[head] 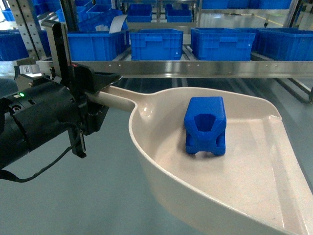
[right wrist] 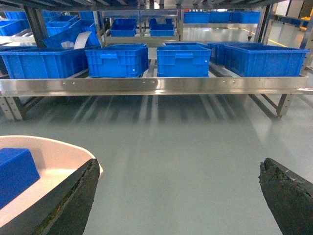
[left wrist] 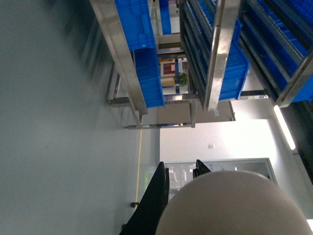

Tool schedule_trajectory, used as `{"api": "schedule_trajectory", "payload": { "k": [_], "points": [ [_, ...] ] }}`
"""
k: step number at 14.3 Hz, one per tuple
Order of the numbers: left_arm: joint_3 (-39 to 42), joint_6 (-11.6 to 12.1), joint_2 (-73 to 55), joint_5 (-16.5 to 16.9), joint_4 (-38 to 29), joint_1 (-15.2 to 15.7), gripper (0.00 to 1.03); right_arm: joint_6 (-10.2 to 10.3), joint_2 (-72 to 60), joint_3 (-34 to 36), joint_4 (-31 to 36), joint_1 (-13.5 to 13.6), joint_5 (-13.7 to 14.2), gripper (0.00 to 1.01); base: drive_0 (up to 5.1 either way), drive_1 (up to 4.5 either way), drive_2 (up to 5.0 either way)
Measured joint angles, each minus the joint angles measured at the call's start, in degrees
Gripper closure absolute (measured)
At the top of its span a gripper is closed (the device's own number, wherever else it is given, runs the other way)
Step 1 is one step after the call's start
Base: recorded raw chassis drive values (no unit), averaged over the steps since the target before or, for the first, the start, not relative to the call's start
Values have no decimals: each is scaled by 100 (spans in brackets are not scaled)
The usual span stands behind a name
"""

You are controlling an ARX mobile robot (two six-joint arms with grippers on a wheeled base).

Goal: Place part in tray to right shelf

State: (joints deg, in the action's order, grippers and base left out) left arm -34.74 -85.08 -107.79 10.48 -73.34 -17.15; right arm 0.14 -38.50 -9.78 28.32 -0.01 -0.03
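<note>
The cream tray is held in the air in front of the shelf, its bowl filling the lower right of the head view. The small blue part lies inside it, cut-out face toward me. My left gripper is shut on the tray's round handle; in the left wrist view the handle's rounded end sits between the black fingers. My right gripper is open with only floor between its fingers, just right of the tray rim and the part. It does not show in the head view.
Large blue crates stand in a row on the shelf behind its steel front rail, with more crates on racks further back. Grey floor lies between me and the rail. A rack leg stands at the right.
</note>
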Motion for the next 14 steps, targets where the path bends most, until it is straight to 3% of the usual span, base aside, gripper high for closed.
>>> {"api": "schedule_trajectory", "payload": {
  "k": [14],
  "points": [
    [9, 0, 0, 2, 2, 0, 91, 0, 0, 4, 0, 0, 2, 3, -1, 37, -38]
  ]
}}
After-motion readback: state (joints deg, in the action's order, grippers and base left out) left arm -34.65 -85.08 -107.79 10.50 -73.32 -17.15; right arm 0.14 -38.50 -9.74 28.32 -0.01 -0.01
